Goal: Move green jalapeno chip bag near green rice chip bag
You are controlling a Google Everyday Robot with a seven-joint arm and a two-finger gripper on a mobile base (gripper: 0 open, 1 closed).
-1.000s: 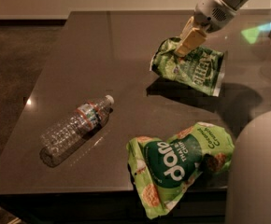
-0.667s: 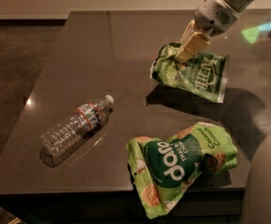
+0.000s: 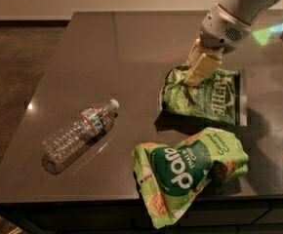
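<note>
1. Looking at the desk (image 3: 131, 48), you have a dark, glossy, flat top that shows glare and reflections.
2. The green jalapeno chip bag (image 3: 214, 101) is a flat, crinkled foil pouch with white block lettering and a pale seam. It sits right of the desk's middle.
3. The gripper (image 3: 198, 76) has tan, wedge-shaped fingers on a white arm. It comes down from the far right corner, and its fingers are opening at that bag's crumpled far-left corner. A dark shadow lies under the bag's near side.
4. The green rice chip bag (image 3: 190, 172) is puffy and lime-green, just beside the jalapeno bag, at the near edge.
5. A clear ribbed plastic bottle (image 3: 78, 135) lies on its side toward the near left corner.
</note>
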